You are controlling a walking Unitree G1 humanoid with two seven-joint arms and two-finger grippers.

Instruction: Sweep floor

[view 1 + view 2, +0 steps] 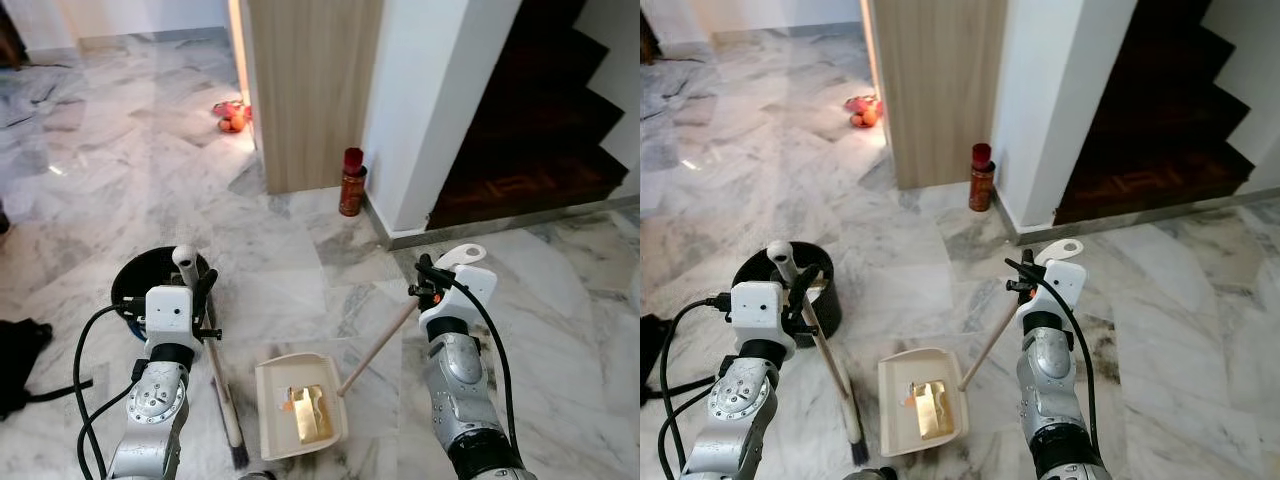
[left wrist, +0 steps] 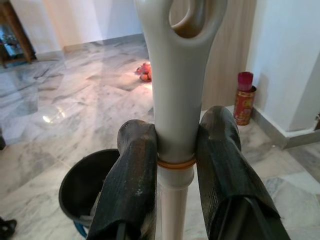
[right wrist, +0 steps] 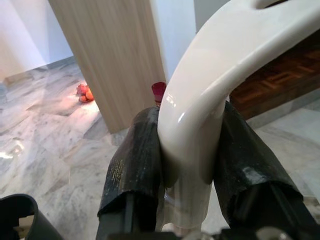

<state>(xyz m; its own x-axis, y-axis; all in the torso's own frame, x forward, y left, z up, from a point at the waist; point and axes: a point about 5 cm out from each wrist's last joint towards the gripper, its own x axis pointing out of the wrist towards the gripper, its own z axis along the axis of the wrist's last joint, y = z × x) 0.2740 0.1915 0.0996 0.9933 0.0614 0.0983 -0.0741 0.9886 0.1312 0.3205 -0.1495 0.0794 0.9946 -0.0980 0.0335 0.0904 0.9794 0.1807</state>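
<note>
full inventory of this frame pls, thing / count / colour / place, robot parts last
broom: 1, pale handle, dark bristles, standing on the floor left of the dustpan, held by the left hand
dustpan: 1, cream, on the floor between the arms, long handle held by the right hand
scrap: 1, gold-yellow, lying in the dustpan
bucket: 1, black, on the floor behind the left arm
red canister: 1, red, at the foot of the wooden panel by the white wall
small items: a cluster, red-orange, on the floor far back; too small to identify
dark object: 1, black, floor at left edge
stairs: dark wood, right rear
left hand: 1, black fingers clamped on the broom handle
right hand: 1, black fingers clamped on the dustpan handle
</note>
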